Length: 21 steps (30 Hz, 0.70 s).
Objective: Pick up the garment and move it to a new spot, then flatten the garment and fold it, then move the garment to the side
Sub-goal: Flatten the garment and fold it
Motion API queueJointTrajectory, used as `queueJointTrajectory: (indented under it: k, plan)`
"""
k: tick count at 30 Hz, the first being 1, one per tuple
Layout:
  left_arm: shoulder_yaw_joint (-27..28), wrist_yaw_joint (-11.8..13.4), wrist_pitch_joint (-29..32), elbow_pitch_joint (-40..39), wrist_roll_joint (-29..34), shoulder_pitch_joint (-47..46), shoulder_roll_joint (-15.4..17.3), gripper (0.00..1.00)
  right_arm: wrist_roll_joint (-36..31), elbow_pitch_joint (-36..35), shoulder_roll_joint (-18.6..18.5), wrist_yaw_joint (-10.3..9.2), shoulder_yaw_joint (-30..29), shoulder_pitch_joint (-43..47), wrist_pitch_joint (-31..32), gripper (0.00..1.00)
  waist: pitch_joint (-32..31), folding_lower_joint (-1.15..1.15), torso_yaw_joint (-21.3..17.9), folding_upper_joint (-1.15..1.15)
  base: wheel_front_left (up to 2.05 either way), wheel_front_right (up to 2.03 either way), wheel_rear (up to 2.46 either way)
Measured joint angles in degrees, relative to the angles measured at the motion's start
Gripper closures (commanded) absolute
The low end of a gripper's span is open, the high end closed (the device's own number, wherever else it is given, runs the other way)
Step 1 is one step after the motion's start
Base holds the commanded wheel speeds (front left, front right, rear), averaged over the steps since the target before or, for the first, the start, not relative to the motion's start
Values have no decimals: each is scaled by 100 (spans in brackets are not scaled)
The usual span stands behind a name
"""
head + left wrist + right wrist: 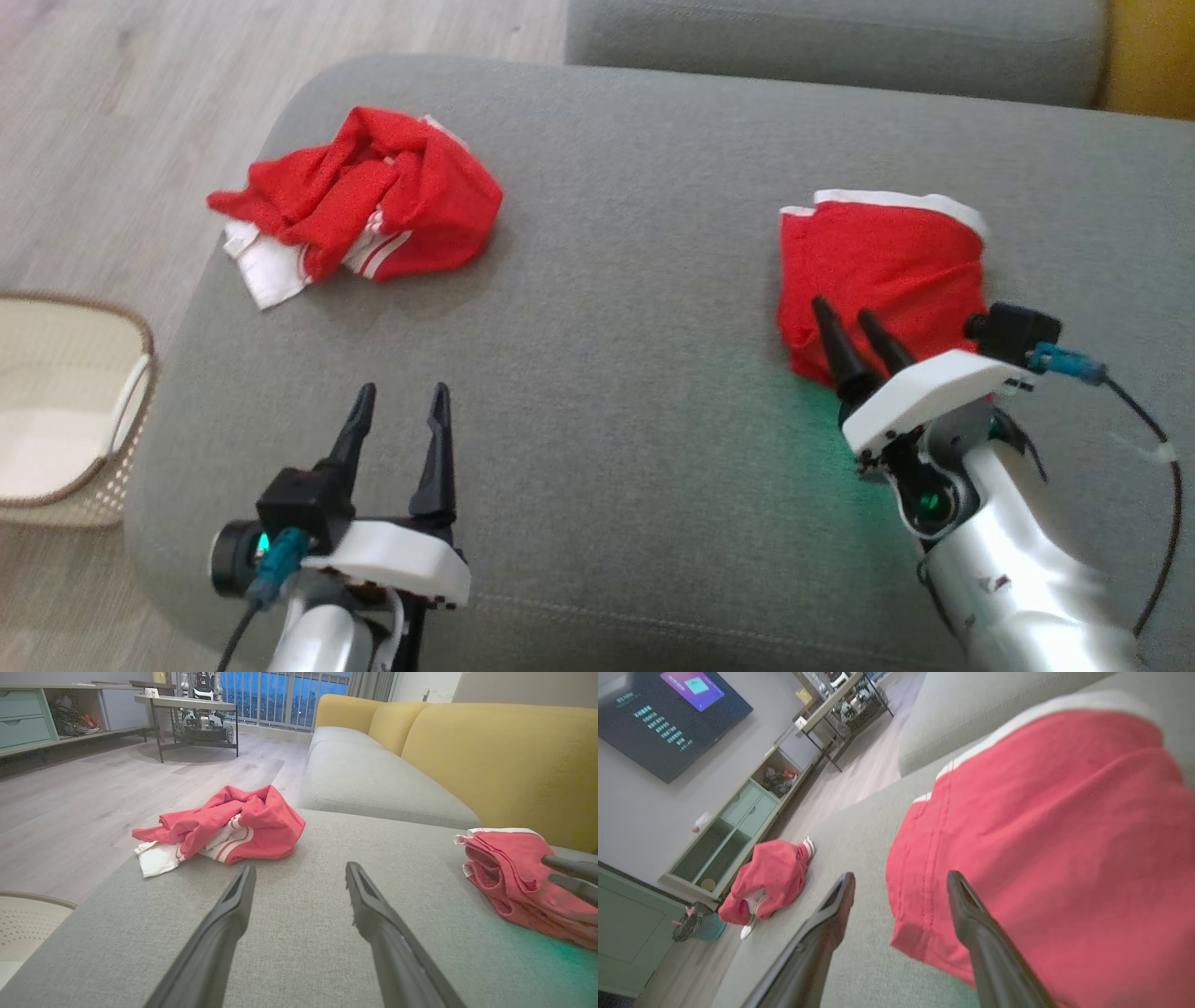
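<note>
The seat (635, 280) is covered in grey woven cloth, matt and slightly rough. The folded garment (878, 271) and the crumpled garment (373, 201) are made of soft red cloth, trimmed with white. The fingers (431, 457) are seen as dark matt plastic, the housing (934, 392) as smooth white plastic, the forearm (1018, 569) as glossy silver metal. The floor (93, 121) is finished in pale wood grain. The basket (93, 495) is formed of perforated cream plastic. The backrest (504, 765) is upholstered in matt yellow cloth.

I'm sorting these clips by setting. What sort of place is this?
Most likely a home living room: a grey and yellow sofa, a wall-mounted television, and a low shelf unit with drawers standing on a wood-look floor.
</note>
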Motion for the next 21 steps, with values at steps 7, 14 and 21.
queueJointTrajectory:
  k: [7,14,21]
  plan:
    - [163,-8,0,-70,9,51,0,0,-188,-802,-319,0,-154,52,-414,0,-183,0,-333,0,0,0,0]
    - [312,1,0,-154,9,46,1,0,-1109,-1532,-637,0,-560,411,-721,0,-249,0,-670,0,0,0,0]
    - [355,49,0,-157,-3,48,0,0,-2009,-2193,-649,0,-1198,1202,-839,0,-370,-1,-984,0,0,0,0]
